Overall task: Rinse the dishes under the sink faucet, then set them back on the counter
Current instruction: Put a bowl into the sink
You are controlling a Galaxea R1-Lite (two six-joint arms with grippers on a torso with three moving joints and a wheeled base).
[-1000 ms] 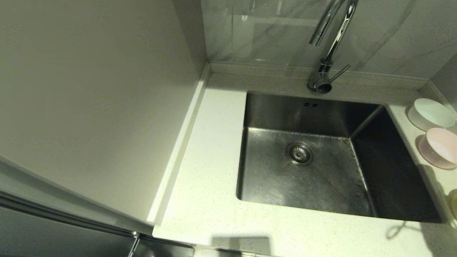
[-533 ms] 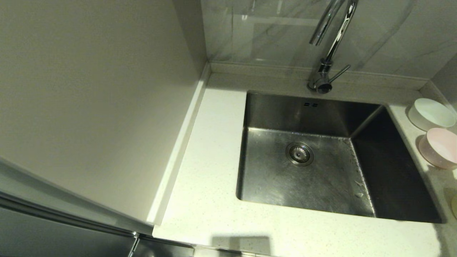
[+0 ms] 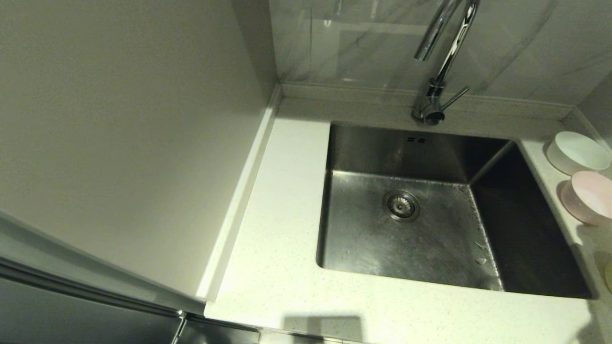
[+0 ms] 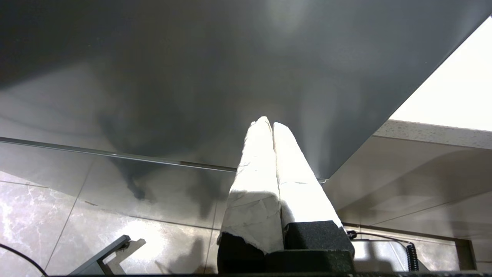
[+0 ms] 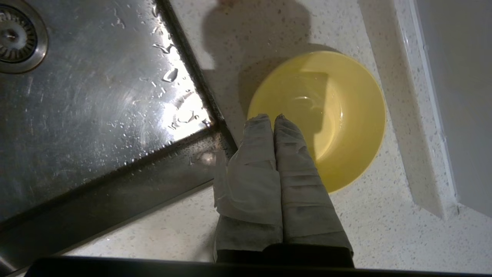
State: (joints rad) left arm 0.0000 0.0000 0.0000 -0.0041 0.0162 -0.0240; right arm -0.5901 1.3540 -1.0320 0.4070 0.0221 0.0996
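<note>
The white bowl point(image 3: 577, 152) and the pale pink bowl point(image 3: 589, 197) stand upright on the counter point(image 3: 282, 229) to the right of the sink point(image 3: 411, 224). The yellow-green bowl point(image 5: 330, 115) sits upright on the counter near the sink's front right corner; only its edge point(image 3: 608, 276) shows in the head view. My right gripper point(image 5: 271, 117) hangs shut above that bowl's near rim, holding nothing. The faucet point(image 3: 437, 62) rises behind the sink, its spout over the basin. My left gripper point(image 4: 268, 124) is shut and empty, down beside a dark cabinet front, out of the head view.
A tall pale panel point(image 3: 124, 134) walls off the counter's left side. Water drops lie on the sink floor near its right wall point(image 5: 169, 77). A low raised edge point(image 5: 419, 115) runs beside the yellow-green bowl. The drain point(image 3: 400, 205) sits mid-basin.
A thin looped shadow on the counter's front right corner has gone. More wet glints show along the sink's right wall. The bowls and faucet have not moved.
</note>
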